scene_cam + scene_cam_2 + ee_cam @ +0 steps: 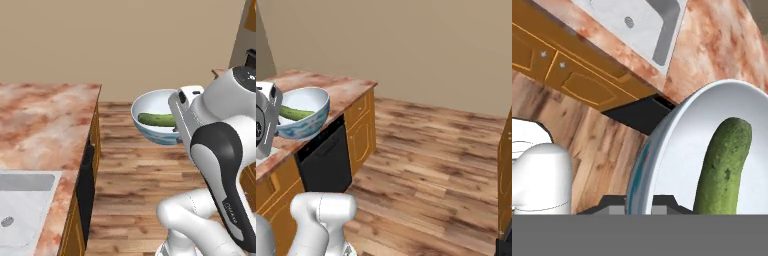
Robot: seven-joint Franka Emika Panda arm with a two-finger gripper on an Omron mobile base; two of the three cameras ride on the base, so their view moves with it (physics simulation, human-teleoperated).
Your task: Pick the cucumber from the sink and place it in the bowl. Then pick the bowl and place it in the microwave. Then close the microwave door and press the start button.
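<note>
End effector (641, 202): clamped narrow on bowl's near rim, fingertips mostly hidden.
Bowl (150, 102): held up over wood floor (130, 185), right of tabletop (45, 125).
Cucumber (156, 119): seen lying inside bowl.
Sink (22, 210): set in tabletop, near left.

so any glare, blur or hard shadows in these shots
Left base view: soft, even light, slightly blurry, bowl inside shaded near the cucumber. Right base view: same flat light, no glare. Hand view: sharpest; the bowl's white inside looks glossy and bright.
</note>
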